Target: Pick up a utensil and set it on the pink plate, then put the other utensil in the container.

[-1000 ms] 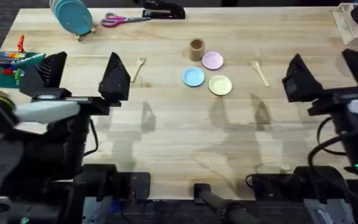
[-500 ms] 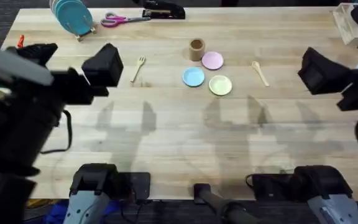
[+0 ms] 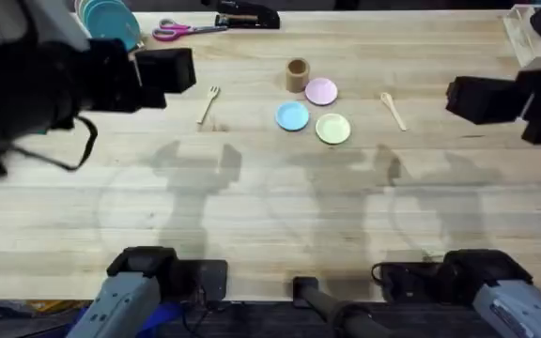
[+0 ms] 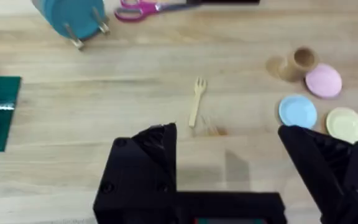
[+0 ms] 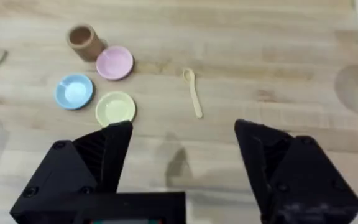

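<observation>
Near the far edge of the wooden table (image 3: pixel 270 216), around its middle, sit the task's things: the brown container (image 3: pixel 297 73), with the pink plate (image 3: pixel 321 91) just beside it, and a light-blue plate (image 3: pixel 292 115) and a pale-yellow plate (image 3: pixel 333 129) a little nearer to me. Toward the left edge from that cluster lies the fork (image 3: pixel 208 103), flat on the wood with its tines pointing to the far edge. Toward the right edge lies the spoon (image 3: pixel 393 110), also flat, bowl end farthest from me. Both of my arms are raised above the table and neither holds anything. My left gripper (image 4: pixel 229 146) hangs spread wide, with the fork just beyond its fingers, well apart from the plates. My right gripper (image 5: pixel 182 149) is spread wide too, with the spoon ahead of it. Nothing has been placed yet; I judge the fork pickup is the step at hand. The risks come from how thin and flat both utensils are: fingers closing too high would slide over the handle, and closing off-centre could flick it away or spin it. The three plates crowd together, so a careless release could land the fork on the blue or yellow one. The container looks light and narrow, so a spoon lowered at a slant might tip it.
</observation>
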Motion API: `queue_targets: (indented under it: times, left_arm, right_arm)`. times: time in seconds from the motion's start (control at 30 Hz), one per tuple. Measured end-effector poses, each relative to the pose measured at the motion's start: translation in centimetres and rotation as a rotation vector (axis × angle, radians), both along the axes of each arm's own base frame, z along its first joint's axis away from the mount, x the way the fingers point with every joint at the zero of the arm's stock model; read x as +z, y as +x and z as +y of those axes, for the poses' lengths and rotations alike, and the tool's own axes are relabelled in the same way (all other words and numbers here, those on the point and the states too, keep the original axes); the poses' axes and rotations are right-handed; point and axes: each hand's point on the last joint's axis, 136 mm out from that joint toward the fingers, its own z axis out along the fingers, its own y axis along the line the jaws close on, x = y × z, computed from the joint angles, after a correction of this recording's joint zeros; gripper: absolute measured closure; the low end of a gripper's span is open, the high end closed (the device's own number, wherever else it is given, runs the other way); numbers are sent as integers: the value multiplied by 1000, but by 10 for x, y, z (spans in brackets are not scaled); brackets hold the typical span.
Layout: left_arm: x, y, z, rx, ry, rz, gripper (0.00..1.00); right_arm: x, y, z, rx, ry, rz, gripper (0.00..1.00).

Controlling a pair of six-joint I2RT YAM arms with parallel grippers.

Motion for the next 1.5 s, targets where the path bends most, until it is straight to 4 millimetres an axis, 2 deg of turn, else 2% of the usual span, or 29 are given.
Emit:
queue_targets:
  times: [0.23, 0.43, 0.63, 0.8, 1.37, 1.5]
  left_arm:
    - [-18, 20, -4, -73, 45, 175, 7]
    - [-41, 39, -6, -127, 77, 277, 7]
    - [-60, 48, -6, -152, 93, 345, 6]
    - [-61, 50, -6, -157, 97, 346, 7]
    - [-58, 54, -6, -165, 107, 325, 7]
    - [-53, 62, -6, -178, 125, 283, 7]
  right_arm:
    - [-14, 17, 0, 4, -5, 172, 4]
    - [-32, 27, 0, 51, -50, 303, 4]
    - [-46, 41, 5, 97, -53, 361, 4]
    - [-47, 49, 7, 112, -52, 350, 4]
    - [-46, 49, 8, 120, -50, 347, 4]
    - [-46, 49, 8, 120, -50, 347, 4]
